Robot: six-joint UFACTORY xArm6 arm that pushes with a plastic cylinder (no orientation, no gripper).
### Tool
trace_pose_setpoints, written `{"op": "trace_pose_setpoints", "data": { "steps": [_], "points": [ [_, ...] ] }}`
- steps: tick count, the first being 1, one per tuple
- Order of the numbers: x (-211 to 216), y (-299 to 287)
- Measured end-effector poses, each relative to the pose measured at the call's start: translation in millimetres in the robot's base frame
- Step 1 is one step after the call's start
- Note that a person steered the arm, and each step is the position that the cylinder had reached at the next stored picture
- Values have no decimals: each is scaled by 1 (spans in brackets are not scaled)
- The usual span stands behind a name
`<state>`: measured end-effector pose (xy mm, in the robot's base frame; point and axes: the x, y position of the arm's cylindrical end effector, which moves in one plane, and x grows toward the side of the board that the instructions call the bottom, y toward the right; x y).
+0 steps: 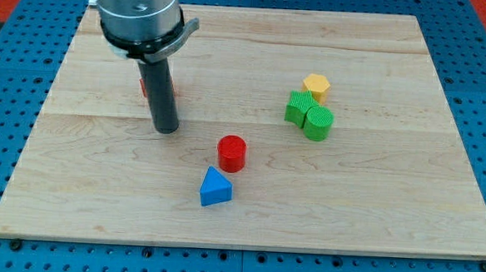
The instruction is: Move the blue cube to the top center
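Note:
The only blue block [215, 187] in view is a wedge-like piece with a triangular top, low on the board a little left of centre. A red cylinder [232, 153] stands just above and to its right. My tip [166, 129] rests on the board left of the red cylinder and up-left of the blue block, clear of both. A second red block [172, 86] is mostly hidden behind the rod.
A yellow block [316, 86] sits right of centre, touching a green block [299, 108] and a green cylinder [318, 122] below it. The wooden board [389, 202] lies on a blue pegboard.

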<state>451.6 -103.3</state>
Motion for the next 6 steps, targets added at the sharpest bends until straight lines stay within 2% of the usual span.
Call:
{"op": "trace_pose_setpoints", "data": {
  "steps": [1, 2, 3, 4, 6],
  "points": [
    [-31, 33],
    [4, 34],
    [28, -23],
    [-3, -29],
    [-58, 29]
  ]
}}
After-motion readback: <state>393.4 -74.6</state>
